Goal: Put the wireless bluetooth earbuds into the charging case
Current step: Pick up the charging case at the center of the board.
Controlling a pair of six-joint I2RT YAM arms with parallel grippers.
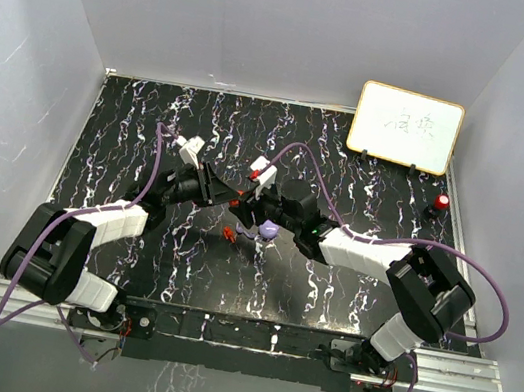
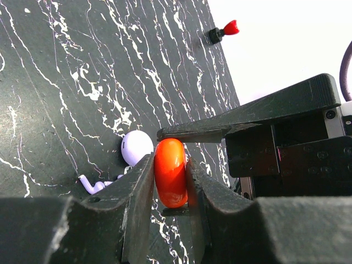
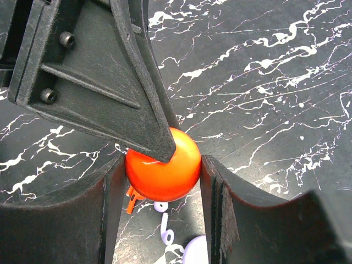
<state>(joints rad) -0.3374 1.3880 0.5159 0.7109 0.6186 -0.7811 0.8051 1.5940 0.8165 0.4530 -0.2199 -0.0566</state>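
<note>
The red round case (image 2: 171, 181) hangs above the black marbled bench (image 1: 325, 299), caught between both arms. The left hand (image 2: 169, 163) is pressed together on its flat faces, and the right hand (image 3: 163, 168) pinches it across its width, a finger against each side of the rim. Its glossy shell hides whatever is inside. Neither earbud sits in a case: the red earbud (image 3: 131, 199) lies on the bench below the held case. The purple earbud (image 3: 166, 234) lies just beside the purple round case (image 2: 136, 147), which rests on the bench. A whiteboard (image 1: 406, 127) propped at the far right corner carries handwritten marks too small to read.
</note>
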